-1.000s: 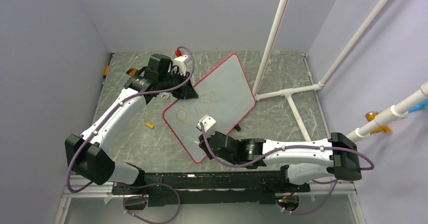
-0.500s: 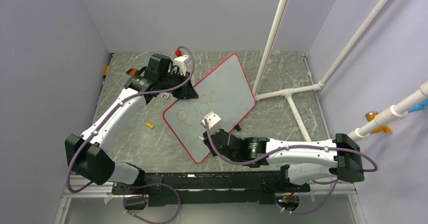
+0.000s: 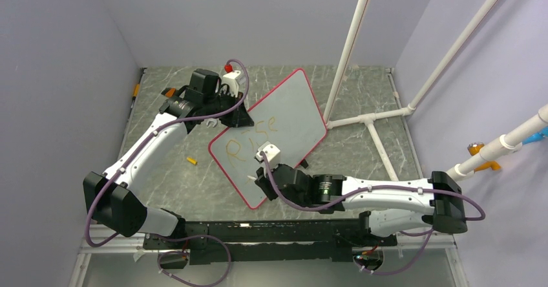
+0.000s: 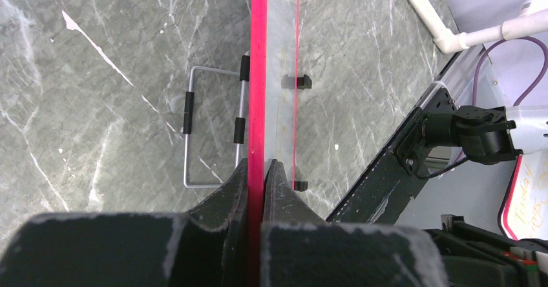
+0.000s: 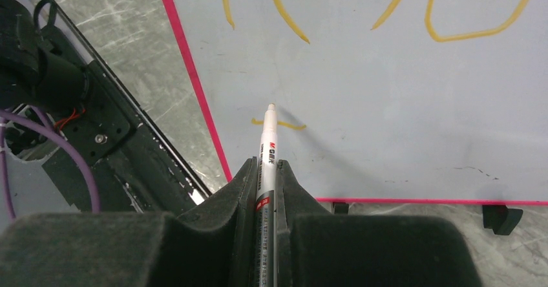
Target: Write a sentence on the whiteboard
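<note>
I find the whiteboard [image 3: 294,106] propped at a tilt mid-bench [image 3: 362,86], and the sentence [image 3: 252,138] on it reads roughly "Rise" in orange strokes. My right hand [image 5: 265,170] is pressed together on a white marker [image 5: 267,148], whose tip is at the board surface beside a short orange dash near the lower rim. My left hand [image 4: 257,169] pinches the board's red rim, jaws tight on it.

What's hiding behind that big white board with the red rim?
The left wrist view shows a bent grey wire stand with black sleeves behind the whiteboard, over the grey marble table. From above, the board covers all of that.
</note>
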### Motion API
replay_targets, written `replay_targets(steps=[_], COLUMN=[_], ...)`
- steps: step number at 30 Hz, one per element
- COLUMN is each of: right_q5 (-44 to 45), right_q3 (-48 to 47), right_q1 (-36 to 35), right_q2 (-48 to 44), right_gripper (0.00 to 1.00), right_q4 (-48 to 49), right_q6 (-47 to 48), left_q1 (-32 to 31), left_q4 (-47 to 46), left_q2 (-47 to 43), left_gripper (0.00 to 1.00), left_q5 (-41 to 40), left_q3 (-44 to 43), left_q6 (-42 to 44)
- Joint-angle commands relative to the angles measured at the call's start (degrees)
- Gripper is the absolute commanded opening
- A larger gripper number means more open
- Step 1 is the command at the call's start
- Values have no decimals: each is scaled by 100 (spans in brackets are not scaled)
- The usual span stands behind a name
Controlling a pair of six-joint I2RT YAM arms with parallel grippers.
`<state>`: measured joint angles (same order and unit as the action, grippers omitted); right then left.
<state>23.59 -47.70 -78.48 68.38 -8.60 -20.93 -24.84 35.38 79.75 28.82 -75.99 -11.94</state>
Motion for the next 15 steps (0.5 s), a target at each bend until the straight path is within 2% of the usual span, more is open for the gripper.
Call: replay_targets(steps=[1,15], right_q5=[152,272], right_q3=[-458,-649], right_q1=[-13,-13], right_q2=[247,711], right_gripper=[0,0], right_q4=[103,-169], right_q6=[25,-210], left_q1=[129,129], left_q4=[-188,-193], left_q2=[64,32], left_gripper=[0,0], left_q5=[-2073,-2015], left_q3=[93,93], left_q6=[701,702])
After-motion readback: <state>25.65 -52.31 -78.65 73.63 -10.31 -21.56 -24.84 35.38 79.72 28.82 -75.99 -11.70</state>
